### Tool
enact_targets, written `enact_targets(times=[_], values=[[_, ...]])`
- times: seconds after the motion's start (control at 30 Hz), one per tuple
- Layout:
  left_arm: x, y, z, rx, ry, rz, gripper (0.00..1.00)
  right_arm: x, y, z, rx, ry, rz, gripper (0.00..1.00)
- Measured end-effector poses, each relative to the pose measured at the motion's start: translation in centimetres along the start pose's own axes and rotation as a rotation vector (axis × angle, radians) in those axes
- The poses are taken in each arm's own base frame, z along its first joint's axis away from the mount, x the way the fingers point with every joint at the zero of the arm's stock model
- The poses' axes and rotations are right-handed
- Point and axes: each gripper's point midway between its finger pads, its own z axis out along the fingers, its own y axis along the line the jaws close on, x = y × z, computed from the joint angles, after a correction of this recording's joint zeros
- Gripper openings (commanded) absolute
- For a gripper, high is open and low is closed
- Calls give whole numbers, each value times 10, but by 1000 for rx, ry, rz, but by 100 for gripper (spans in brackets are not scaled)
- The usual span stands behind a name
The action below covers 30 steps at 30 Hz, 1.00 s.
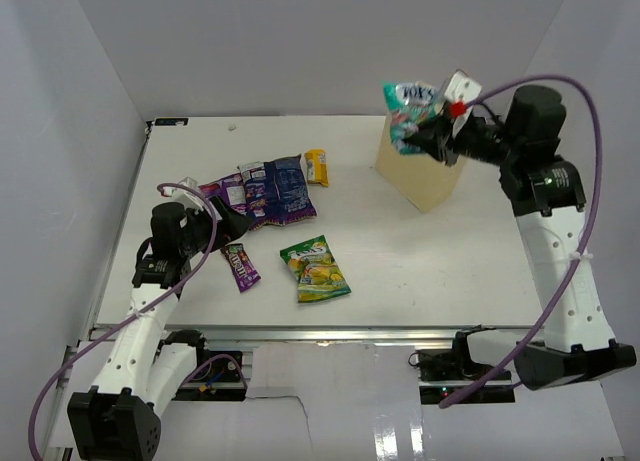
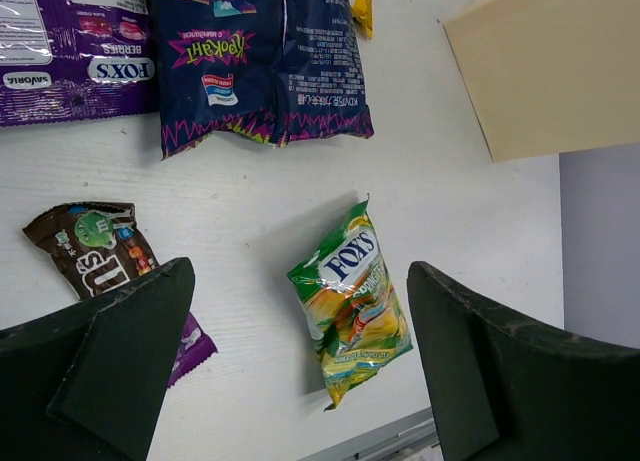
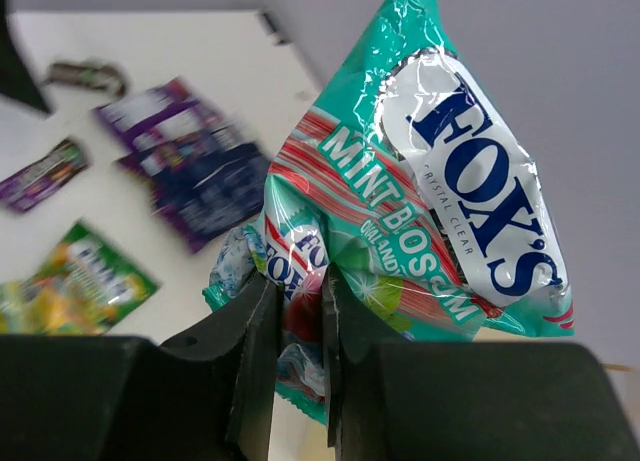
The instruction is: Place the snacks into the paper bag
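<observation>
Right gripper [image 3: 298,311] is closest to me, jaws pressed together on the lower edge of the teal pack [image 3: 440,181], which is held up above the bag [image 1: 425,176], over its far left corner as I read the top view. Risk: pinch is only on a thin bit of crinkly film, so it could slip. If I let go here it may land on the rim and slide down outside. The bag looks light, so a bump from the wrist could tip it. Nothing blocks the mouth that I can see. Left gripper [image 2: 300,281] is spread wide, holding nothing, low over the table. The rest lie flat and apart from the bag: chip bag [image 1: 280,189], purple pack [image 1: 232,191] touching it, green pack [image 1: 315,269], brown pack [image 1: 241,266], yellow bar [image 1: 317,166].
</observation>
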Motion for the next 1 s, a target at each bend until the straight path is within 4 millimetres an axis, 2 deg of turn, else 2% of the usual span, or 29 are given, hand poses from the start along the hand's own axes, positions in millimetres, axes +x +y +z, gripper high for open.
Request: enact_targets(times=[0.1,0.17,0.2,0.23,0.3,0.4,0.53,0.67,0.77,0.8,0.83,0.87,0.97,1.0], values=[[1,-1,-1,8,2,-3,98,-39,-69,-9,175,-57,-26,8],[2,-2,-1,13,6,-7,98,-51,-115,-14,277,-76,-14,8],[3,-3,-1,16,8,-8,98,-52,-132,-14,311,-80,-13,8],[3,-3,-1,17,10,-9,98,-48,-150,-14,346,-80,4,8],[4,-3,-1,19,14,-15,98,-33,-175,-11,381,-69,50,8],[6,-2,-1,19,20,-25,98,5,-199,-4,392,-36,154,8],[8,-2,1,15,29,-44,98,57,-212,1,377,6,287,8],[13,4,7,-8,56,-78,98,107,-198,6,341,63,401,11],[16,10,15,-42,81,-117,98,138,-182,12,311,101,461,27],[16,13,19,-56,89,-131,98,147,-176,13,304,115,479,41],[14,14,22,-68,94,-143,98,152,-172,14,297,125,495,48],[11,15,27,-80,98,-154,98,156,-169,15,293,131,500,59],[-1,16,43,-110,110,-162,98,155,-166,14,293,135,493,76],[-8,15,52,-119,109,-155,98,152,-166,12,296,132,481,78]])
